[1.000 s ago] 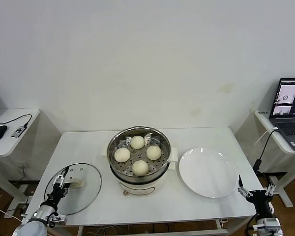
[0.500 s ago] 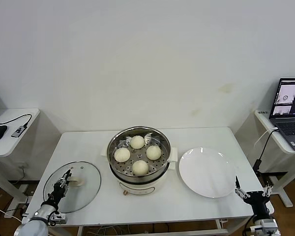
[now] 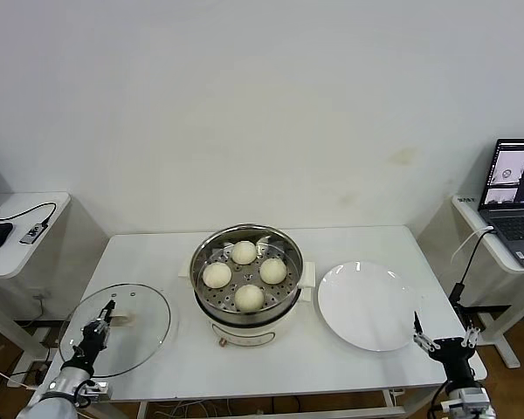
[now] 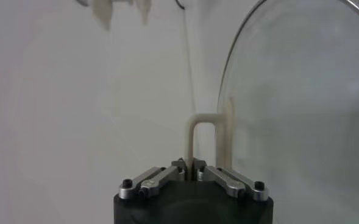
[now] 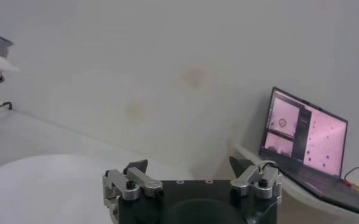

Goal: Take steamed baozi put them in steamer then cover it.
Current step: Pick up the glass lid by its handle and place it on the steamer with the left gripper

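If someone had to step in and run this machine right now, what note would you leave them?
Left gripper: shut on the cover's handle, at the table's front left.
Right gripper: open, holding nothing, at the front right corner beside the white plate.
Done: all four baozi sit in the steamer, mid-table.
Left: carry the cover over and set it on the steamer.

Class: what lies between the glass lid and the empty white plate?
In the head view, the round stainless-steel steamer, holding four cream-white buns, stands between clear glass lid and flat white plate.
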